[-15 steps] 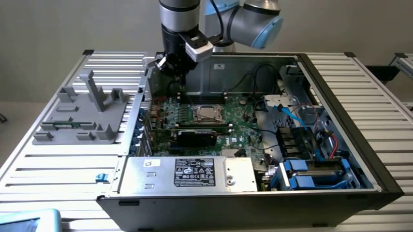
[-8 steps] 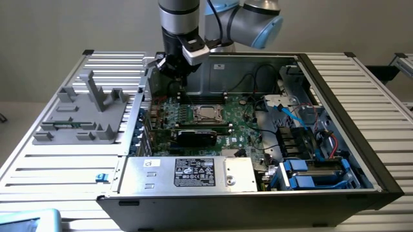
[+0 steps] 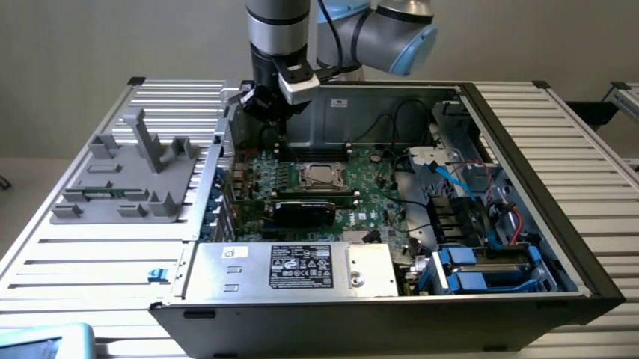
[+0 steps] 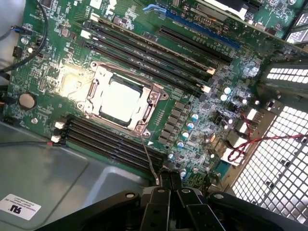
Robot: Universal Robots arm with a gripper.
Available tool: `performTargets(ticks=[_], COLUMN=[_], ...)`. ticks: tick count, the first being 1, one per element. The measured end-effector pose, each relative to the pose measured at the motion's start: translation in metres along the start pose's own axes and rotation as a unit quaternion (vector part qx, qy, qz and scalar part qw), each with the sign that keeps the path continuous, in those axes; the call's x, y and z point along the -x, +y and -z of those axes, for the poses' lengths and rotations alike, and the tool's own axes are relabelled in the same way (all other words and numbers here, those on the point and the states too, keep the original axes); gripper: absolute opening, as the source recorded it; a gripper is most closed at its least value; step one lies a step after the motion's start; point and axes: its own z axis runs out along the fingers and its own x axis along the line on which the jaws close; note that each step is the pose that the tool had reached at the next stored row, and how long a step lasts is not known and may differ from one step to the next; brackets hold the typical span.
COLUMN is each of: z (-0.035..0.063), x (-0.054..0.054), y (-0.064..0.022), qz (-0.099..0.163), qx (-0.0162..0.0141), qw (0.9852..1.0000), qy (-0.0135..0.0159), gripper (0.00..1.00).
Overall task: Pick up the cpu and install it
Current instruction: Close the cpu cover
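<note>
Now my gripper (image 4: 169, 179) is clenched shut with no chip between the fingers, hovering over the motherboard (image 4: 211, 96) inside the open case. The cpu (image 4: 119, 100) lies in its socket, between the memory slots. The power supply's black label (image 3: 301, 265) is too small to read.

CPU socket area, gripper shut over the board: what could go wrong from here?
1. A thin metal rod reaches from the socket frame toward the shut gripper; moving may snag it.
2. Glare on the cpu hides whether it lies flat in the frame.
3. Capacitors and memory slots crowd the socket; a skewed approach might hit them.
</note>
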Motion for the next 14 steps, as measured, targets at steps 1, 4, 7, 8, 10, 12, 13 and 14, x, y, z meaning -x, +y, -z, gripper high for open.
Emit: performTargets(ticks=[1, 4, 7, 8, 10, 12, 13, 14], z=[-0.0001, -0.0014, -0.0021, -0.0025, -0.0041, -0.0061, -0.0071, -0.008], x=[0.0, 0.0002, 0.0003, 0.0003, 0.0003, 0.0004, 0.0004, 0.0005], y=[0.0, 0.0003, 0.0004, 0.0005, 0.0008, 0.0012, 0.0014, 0.0016], qz=[0.0, -0.013, -0.029, -0.034, -0.047, -0.061, -0.068, -0.075], qx=[0.0, -0.0014, -0.0071, -0.0089, -0.0097, -0.0101, -0.0104, -0.0108], qw=[1.0, 0.9999, 0.9994, 0.9992, 0.9987, 0.9979, 0.9975, 0.997], qy=[0.0001, -0.0017, -0.014, -0.0173, -0.0172, -0.0155, -0.0148, -0.0148], gripper=[0.12, 0.12, 0.12, 0.12, 0.12, 0.12, 0.12, 0.12])
